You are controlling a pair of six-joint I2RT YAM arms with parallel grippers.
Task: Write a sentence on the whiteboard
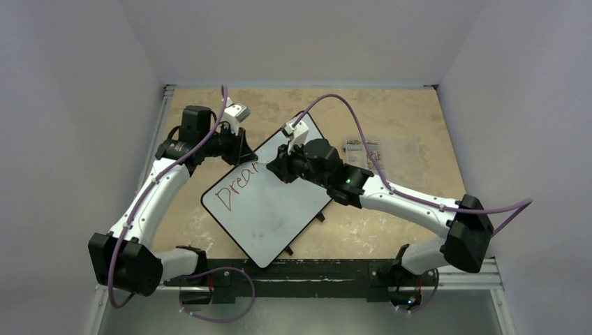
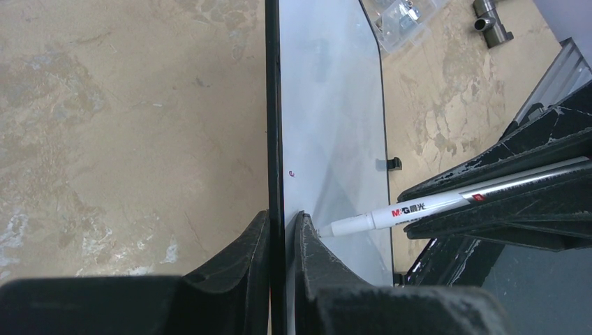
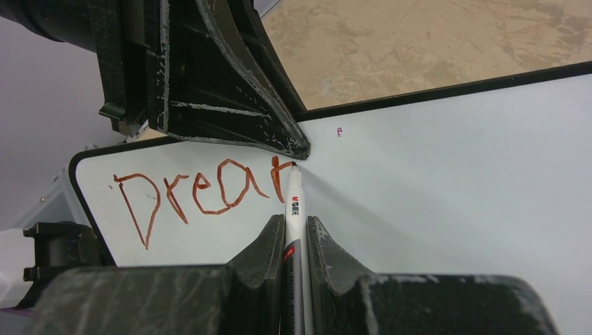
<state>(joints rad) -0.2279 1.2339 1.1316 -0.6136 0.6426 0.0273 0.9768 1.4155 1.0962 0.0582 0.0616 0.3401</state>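
The whiteboard (image 1: 272,209) lies tilted on the table, white with a thin black rim, with red letters "Drea" and the start of another stroke (image 3: 202,192). My left gripper (image 1: 244,149) is shut on the whiteboard's far edge (image 2: 275,139), one finger on each face. My right gripper (image 1: 274,167) is shut on a white marker (image 3: 293,209); its tip touches the board right beside the left fingers (image 3: 279,136). The marker also shows in the left wrist view (image 2: 419,207). A tiny red dot (image 3: 339,131) sits near the board's rim.
A small clear compartment box (image 1: 380,148) with small parts lies on the table to the right of the board, also in the left wrist view (image 2: 401,17). Grey walls enclose the tan tabletop (image 1: 391,112). A black rail (image 1: 321,269) runs along the near edge.
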